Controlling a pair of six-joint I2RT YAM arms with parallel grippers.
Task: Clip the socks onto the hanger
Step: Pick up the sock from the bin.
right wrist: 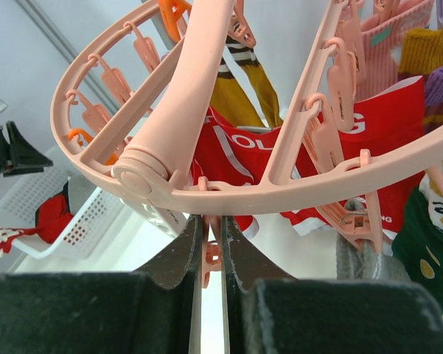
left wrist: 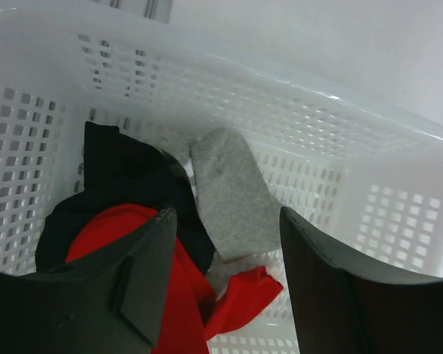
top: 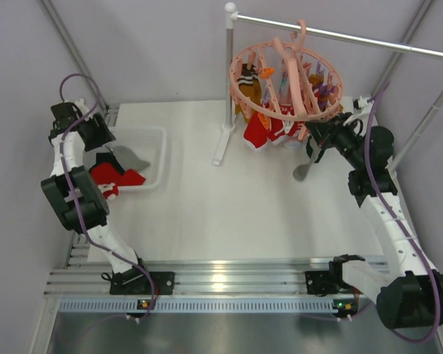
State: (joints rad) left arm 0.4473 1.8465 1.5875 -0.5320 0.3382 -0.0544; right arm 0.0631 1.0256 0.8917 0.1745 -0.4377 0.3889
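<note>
The salmon-pink hanger [top: 287, 77] hangs from the rail at the back right, with several socks [top: 262, 133] clipped under it, red, mustard and green. My right gripper [top: 315, 133] is under its near rim, shut on a pink clip [right wrist: 212, 254]; the ring [right wrist: 280, 195] crosses just above the fingers. A grey sock [top: 307, 166] hangs beside that gripper. My left gripper [top: 107, 144] is open over the white basket [top: 151, 158], above a grey sock [left wrist: 232, 195], red socks [left wrist: 239, 295] and a dark sock [left wrist: 121, 177].
The grey rail [top: 339, 33] and its white pole [top: 227, 81] stand at the back centre. The pole's foot [top: 220, 155] rests on the white table. An aluminium rail [top: 221, 276] runs along the near edge.
</note>
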